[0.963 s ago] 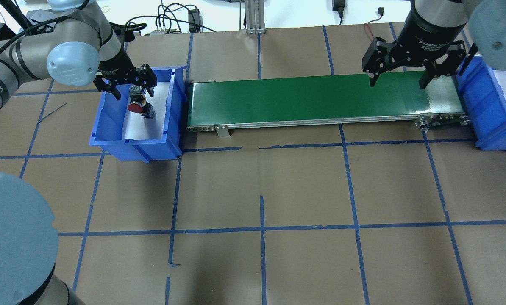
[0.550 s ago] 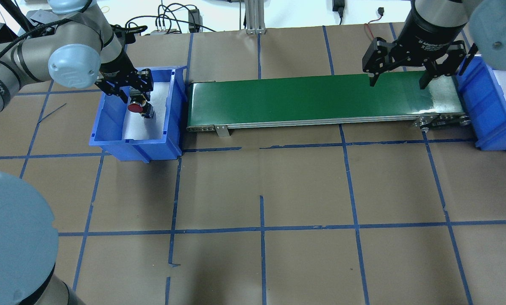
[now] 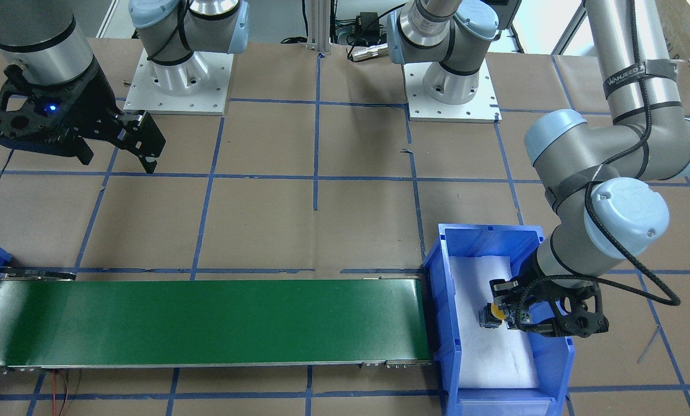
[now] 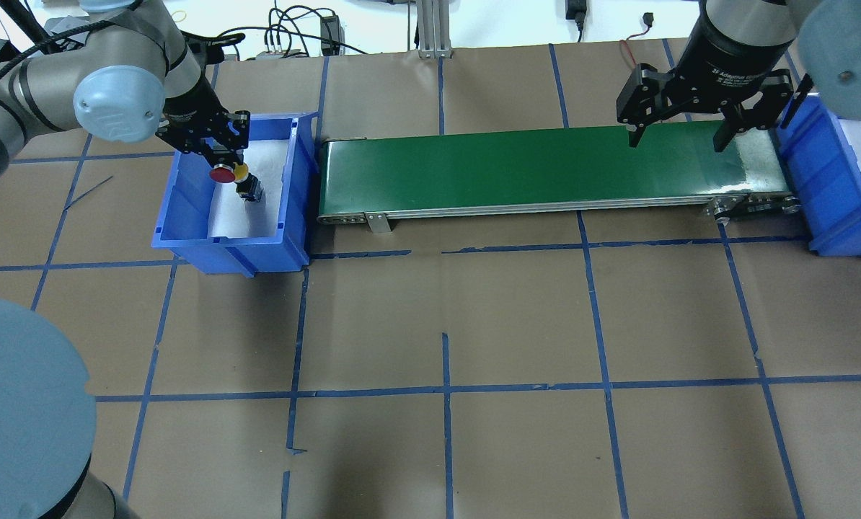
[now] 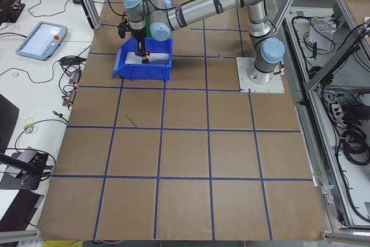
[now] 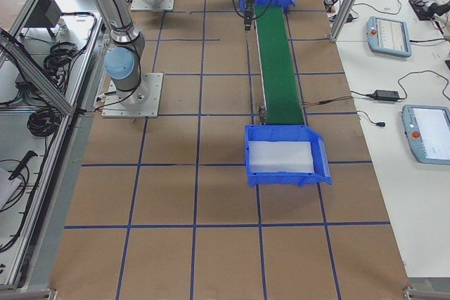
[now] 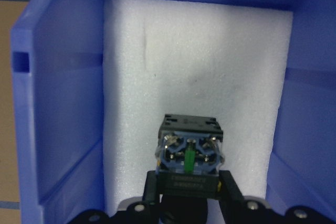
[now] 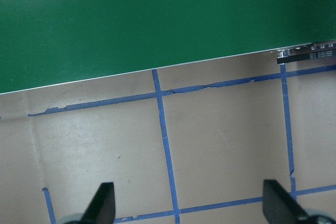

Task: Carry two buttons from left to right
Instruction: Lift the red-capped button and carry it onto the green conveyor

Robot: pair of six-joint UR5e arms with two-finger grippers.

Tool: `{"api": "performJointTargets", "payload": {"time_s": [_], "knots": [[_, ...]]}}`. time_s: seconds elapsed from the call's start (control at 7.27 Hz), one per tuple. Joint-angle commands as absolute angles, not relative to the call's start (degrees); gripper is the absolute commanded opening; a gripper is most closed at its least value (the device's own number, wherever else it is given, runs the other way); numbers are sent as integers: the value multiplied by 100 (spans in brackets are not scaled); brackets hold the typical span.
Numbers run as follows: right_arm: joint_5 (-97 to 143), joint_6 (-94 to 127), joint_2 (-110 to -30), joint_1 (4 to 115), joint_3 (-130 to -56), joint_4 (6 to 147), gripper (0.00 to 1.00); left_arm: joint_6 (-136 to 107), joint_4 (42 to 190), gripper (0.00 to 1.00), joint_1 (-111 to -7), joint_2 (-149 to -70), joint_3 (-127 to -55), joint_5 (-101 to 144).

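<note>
The left pincer point(image 4: 219, 155) is down inside the left blue bin point(image 4: 185, 216), pressed together on the red-capped button point(image 4: 221, 174). In the wrist view its fingers point(image 7: 148, 195) clamp the black body from both sides. The terminal end faces that camera and the red cap faces the overhead one, so the button's long axis runs across the pinch line. Whether it is clear of the white foam liner point(image 7: 199, 66) cannot be told.

The yellow-capped button point(image 4: 246, 180) lies on the foam just beside the held one, on the side nearer the conveyor.

The next move likely turns on the green conveyor belt point(image 4: 531, 169). It starts just past the bin wall on the robot's right, so the held button has to rise over that wall and go down on the belt's near end.

The right pincer point(image 4: 676, 143) hangs spread wide and empty over the bare table on the robot's side of the belt, beside the right blue bin point(image 4: 827, 194), well apart from both buttons.
</note>
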State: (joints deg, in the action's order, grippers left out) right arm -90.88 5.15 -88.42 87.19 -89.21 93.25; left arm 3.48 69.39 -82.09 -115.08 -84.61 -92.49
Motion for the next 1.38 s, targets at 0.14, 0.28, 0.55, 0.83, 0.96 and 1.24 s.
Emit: {"api": "performJointTargets", "payload": {"time_s": [0.14,0.28,0.55,0.83,0.96,1.24], "knots": [[-9088,492,-8842,8719,-8921,9325,100,72,7260,9,-8261,-11066,-8350,-9308],[-9097,483,-8842,8719,-8930,9316,100,-130,7260,9,-8384,-10952,-8341,-9229],[-9097,457,-8842,8719,-8930,9316,100,-577,7181,9,-8857,-10960,-8323,-9185],[-9167,413,-8842,8658,-8912,9325,100,-1349,7067,9,-9349,-11126,-8323,-9176],[-9167,396,-8842,8649,-8903,9325,100,-1615,6840,9,-9499,-11336,-8332,-9167],[-9228,361,-8842,8684,-8912,9290,100,-1784,6496,9,-9720,-11723,-8332,-9167]]}}
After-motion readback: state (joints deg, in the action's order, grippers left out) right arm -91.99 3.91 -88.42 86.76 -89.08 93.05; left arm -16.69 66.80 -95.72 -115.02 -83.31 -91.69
